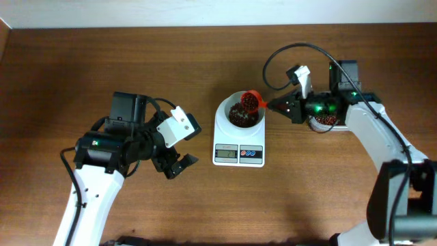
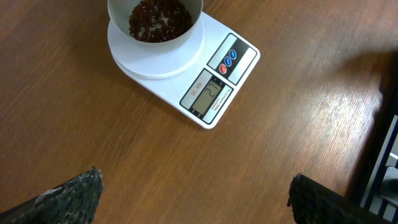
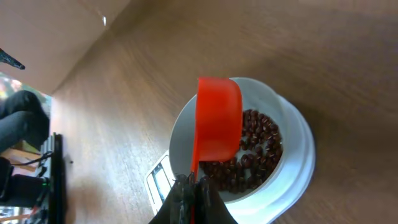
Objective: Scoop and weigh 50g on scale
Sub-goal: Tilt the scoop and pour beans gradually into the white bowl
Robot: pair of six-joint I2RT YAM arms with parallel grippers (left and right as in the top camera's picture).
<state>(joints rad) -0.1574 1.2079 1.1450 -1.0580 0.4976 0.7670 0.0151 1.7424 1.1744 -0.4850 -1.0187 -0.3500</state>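
The white scale [image 1: 239, 142] [image 2: 214, 74] sits mid-table with its display and buttons facing the front. On it stands a white bowl [image 1: 240, 111] [image 2: 155, 18] [image 3: 292, 143] holding red-brown beans [image 3: 255, 149]. My right gripper [image 1: 272, 104] [image 3: 191, 185] is shut on the handle of an orange scoop [image 1: 252, 100] [image 3: 217, 118], which hangs tipped over the bowl's right rim. My left gripper [image 1: 176, 162] [image 2: 196, 193] hovers open and empty above bare wood, left of the scale and nearer the front.
A tub of red-brown beans [image 1: 325, 121] stands right of the scale, mostly hidden under my right arm. Cables loop over the right arm [image 1: 287, 55]. A wall runs along the table's far edge.
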